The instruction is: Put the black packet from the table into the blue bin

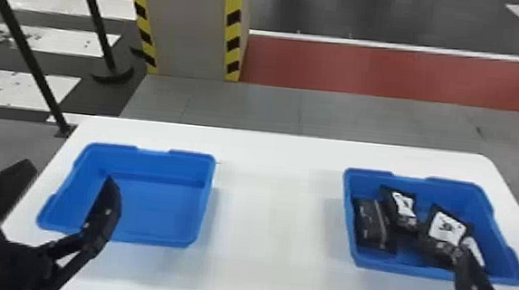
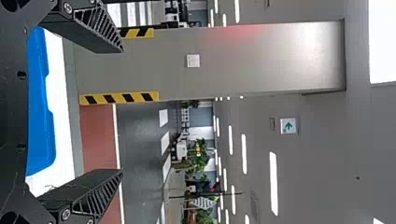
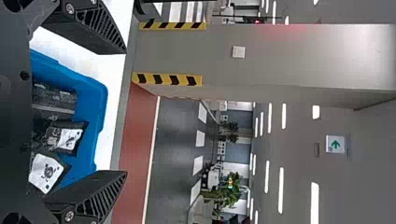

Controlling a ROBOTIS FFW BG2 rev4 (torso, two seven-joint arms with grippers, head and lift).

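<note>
1. Apparently the placing is done, judging by how things lie: 3 black packets can be made out inside the right-hand blue bin [image 1: 397,267], and a white-labelled shape beside them may be another, though the near finger hides part of it. I can't tell which is the task's.

2. The flat packet [image 1: 371,223] lies along the bin's left wall. The far labelled packet [image 1: 403,205] leans beside it, and the near labelled packet [image 1: 447,226] sits toward the middle.

3. They look like light, soft pouches with loose contents and slightly slick skins. If 1 had to be lifted again, I'd pinch across its thick middle with gentle pressure; a corner grip would probably let it sag or slide out. Nothing about them looks fragile.

4. The right tool [image 3: 126,112] is spread wide with nothing between its fingers. Its arm comes in from the near right corner, with the hand roughly level, over the bin's near right part.

5. The left tool [image 1: 68,171] is wide too and holds nothing. It comes in from the near left, pointing forward beside and partly over the left-hand blue bin [image 1: 161,212] on the white desk [image 1: 273,230].

6. Next, I'd draw the right tool straight back, since it is already well above the rim and the packets.
</note>
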